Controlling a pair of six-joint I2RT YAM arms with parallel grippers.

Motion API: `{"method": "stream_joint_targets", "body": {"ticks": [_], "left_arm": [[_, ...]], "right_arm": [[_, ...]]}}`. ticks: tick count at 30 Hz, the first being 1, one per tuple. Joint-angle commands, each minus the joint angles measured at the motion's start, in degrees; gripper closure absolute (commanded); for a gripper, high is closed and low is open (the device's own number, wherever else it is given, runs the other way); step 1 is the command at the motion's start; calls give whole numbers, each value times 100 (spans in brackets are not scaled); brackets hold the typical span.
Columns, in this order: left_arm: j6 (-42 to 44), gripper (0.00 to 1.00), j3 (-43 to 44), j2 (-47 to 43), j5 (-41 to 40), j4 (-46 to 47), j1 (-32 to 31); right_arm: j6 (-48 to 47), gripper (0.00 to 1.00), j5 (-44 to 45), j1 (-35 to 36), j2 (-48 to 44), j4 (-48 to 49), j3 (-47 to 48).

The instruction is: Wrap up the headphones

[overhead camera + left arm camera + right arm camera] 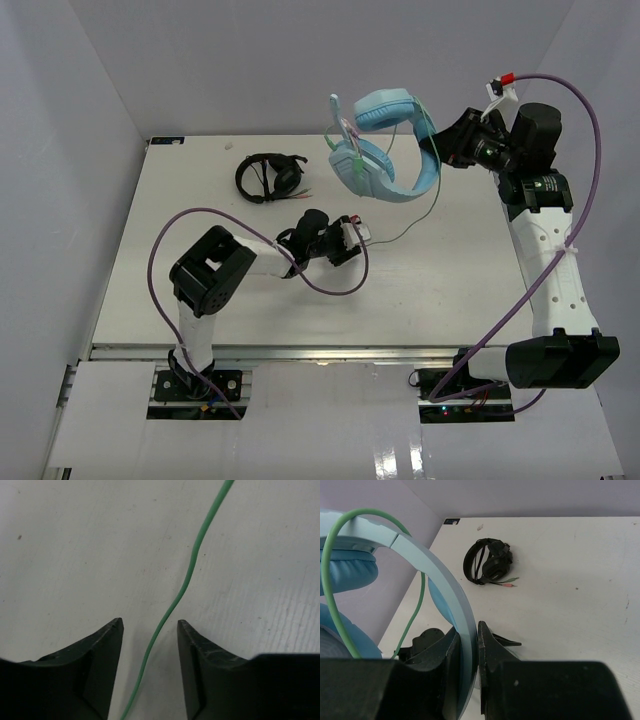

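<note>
The table [440, 290] bears black headphones [268, 177] and a green cable [188, 580].

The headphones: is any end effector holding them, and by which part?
The right end effector grips the headphones by their band; the left end effector holds nothing.

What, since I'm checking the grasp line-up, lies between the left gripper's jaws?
In the left wrist view, the thin green cable runs between the left gripper's open jaws, touching neither tip.

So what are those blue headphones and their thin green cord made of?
The headphones: likely moulded plastic band, smooth with a soft sheen; the ear pads look like matte cushioned leatherette, though hard to confirm. The cable: probably rubbery plastic insulation, smooth, bending in loose curves.
</note>
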Motion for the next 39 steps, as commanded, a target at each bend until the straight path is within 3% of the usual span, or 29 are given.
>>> {"method": "stream_joint_targets", "body": {"ticks": [1,3,7,13,21,26,32,36,39], "left_arm": [[-26,51,210,154,343,-96,39],[-91,59,173,215,348,-19,39],[-186,65,144,296,410,128,39],[-309,100,-81,111,379,262,46],[-411,100,-1287,-1339,269,530,328],[-415,100,-1989,-2608,860,383,352],[-348,100,-2460,-3892,1586,-415,178],[-306,100,-2799,-4668,1472,-680,127],[-177,100,-3049,-4766,1318,-835,168]], "right_arm": [[360,92,-236,23,-210,413,44],[372,92,-245,14,-210,425,36],[390,92,-253,23,-211,435,8],[344,92,-208,22,-256,456,-83],[-40,92,72,23,-280,285,-17],[-301,92,529,17,-273,147,38],[-584,92,953,14,-85,77,110],[-781,92,1174,5,-1,49,251],[-833,92,1057,5,-5,56,321]]}}
